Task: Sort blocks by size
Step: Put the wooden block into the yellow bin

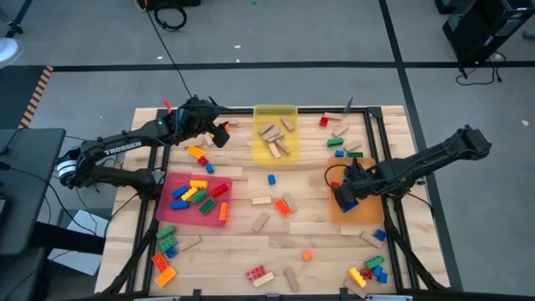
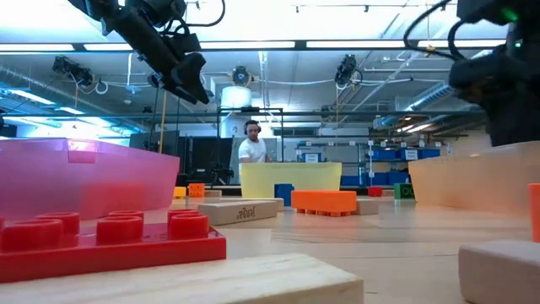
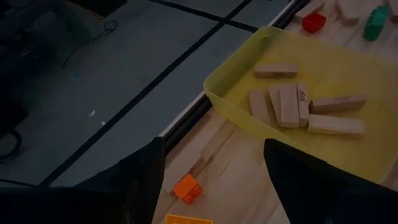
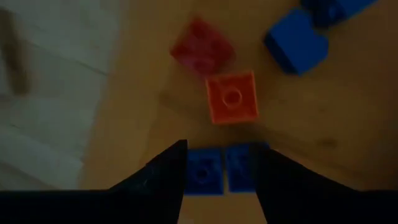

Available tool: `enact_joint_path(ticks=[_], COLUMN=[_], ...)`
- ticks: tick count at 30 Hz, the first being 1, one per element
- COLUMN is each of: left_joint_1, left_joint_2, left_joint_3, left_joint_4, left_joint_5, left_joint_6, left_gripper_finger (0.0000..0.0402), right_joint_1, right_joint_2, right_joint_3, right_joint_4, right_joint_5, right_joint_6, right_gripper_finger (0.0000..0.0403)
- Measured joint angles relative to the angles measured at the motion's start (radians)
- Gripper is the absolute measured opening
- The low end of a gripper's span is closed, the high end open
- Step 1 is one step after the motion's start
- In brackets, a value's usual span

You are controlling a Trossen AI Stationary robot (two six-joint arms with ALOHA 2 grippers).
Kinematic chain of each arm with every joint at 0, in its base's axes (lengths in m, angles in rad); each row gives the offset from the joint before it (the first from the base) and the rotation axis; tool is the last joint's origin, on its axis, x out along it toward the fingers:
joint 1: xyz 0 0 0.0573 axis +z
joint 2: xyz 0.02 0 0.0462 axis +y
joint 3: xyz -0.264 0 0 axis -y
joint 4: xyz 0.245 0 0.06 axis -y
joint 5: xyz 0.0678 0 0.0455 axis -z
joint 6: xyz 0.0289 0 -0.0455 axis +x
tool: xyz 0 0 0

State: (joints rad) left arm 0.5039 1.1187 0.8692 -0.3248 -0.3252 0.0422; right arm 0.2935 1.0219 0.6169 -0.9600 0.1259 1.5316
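Right gripper (image 4: 221, 163), fingers part-open around a blue brick (image 4: 221, 169) in the orange tray (image 1: 368, 213): drop-off; retreat next. Left gripper (image 3: 214, 168) open, empty.

"TROSSEN" on the left arm (image 1: 117, 150)

Table top (image 1: 276, 242): pale wood planks, matt, grain visible. Yellow tray (image 3: 348, 68), upper right of the left wrist view: translucent plastic, smooth, slight sheen. Wooden blocks (image 3: 289, 104) in it: plain tan wood, matt, unpainted. Red studded brick (image 2: 105, 236), lower left of the low view: glossy moulded plastic. Pink-red tray (image 2: 84, 173) behind it: translucent plastic. Both arms (image 1: 138, 142): dark matt finish.
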Motion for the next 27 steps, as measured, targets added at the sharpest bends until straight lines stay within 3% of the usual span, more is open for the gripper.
enact_joint_path(ticks=[8,20,24,27], left_joint_1=[0.0,0.016,0.084,0.163], left_joint_2=[0.0,0.0,0.0,0.008], left_joint_3=[0.0,0.0,0.0,0.0], left_joint_4=[0.006,-0.067,-0.191,-0.271], left_joint_5=[-0.004,-0.013,0.0,0.086], left_joint_6=[-0.029,-0.563,-0.666,-0.682], left_gripper_finger=[0.028,0.028,0.028,0.028], right_joint_1=[-0.001,-0.078,-0.128,-0.164], right_joint_2=[-0.048,-0.092,-0.094,-0.094], right_joint_3=[0.023,0.023,0.023,0.023], right_joint_4=[0.026,0.066,0.076,0.103], right_joint_5=[0.148,0.207,0.202,0.183], right_joint_6=[-0.03,-0.254,-0.366,-0.446], right_gripper_finger=[0.0181,0.0178,0.0177,0.0177])
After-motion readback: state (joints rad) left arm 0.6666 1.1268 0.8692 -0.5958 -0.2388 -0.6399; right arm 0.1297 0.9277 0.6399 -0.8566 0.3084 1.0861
